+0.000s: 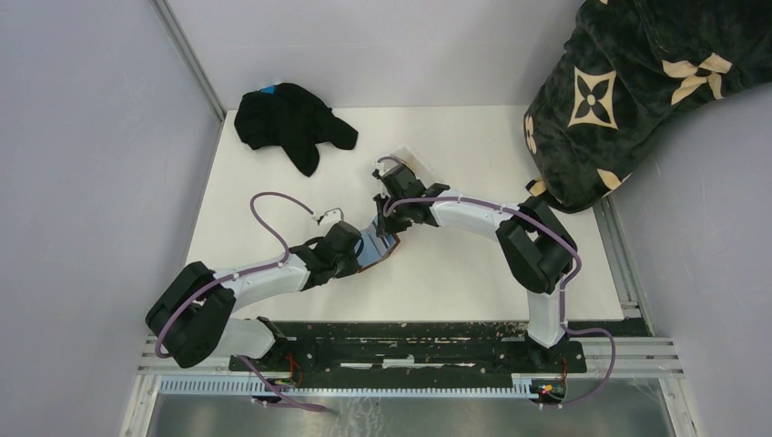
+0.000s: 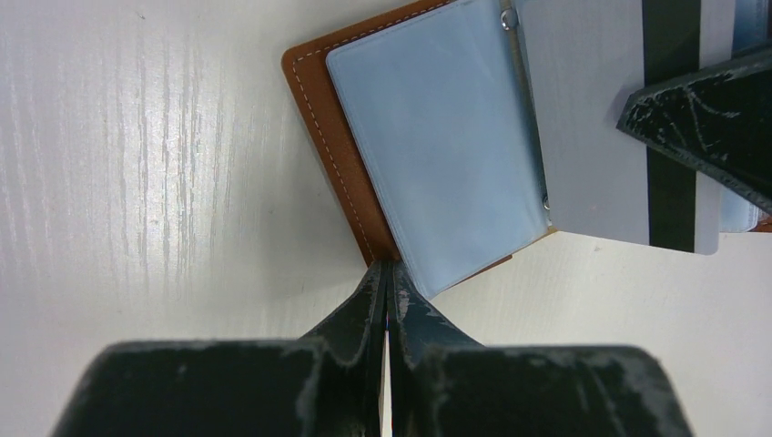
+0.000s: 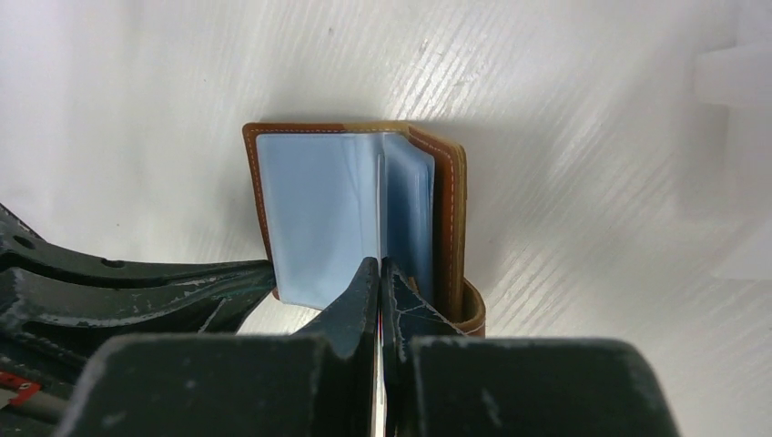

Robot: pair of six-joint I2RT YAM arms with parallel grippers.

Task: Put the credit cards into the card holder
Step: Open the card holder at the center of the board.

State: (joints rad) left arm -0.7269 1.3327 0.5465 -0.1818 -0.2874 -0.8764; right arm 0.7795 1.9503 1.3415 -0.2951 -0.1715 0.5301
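Note:
The card holder (image 1: 382, 247), brown leather with clear bluish sleeves, lies open on the white table between both grippers. My left gripper (image 2: 390, 270) is shut on its near edge, where leather and sleeve meet. It also shows in the top view (image 1: 362, 249). My right gripper (image 3: 380, 266) is shut on a grey credit card (image 2: 596, 137) with a black stripe. The card stands edge-on at the sleeves of the card holder (image 3: 309, 209) and overlaps its right half. In the top view my right gripper (image 1: 392, 224) sits just behind the holder. Other cards are hidden.
A black cloth (image 1: 289, 120) lies at the table's back left. A dark patterned bag (image 1: 628, 91) hangs over the back right corner. A clear plastic tray (image 1: 406, 162) sits just behind my right gripper. Grey walls flank the table.

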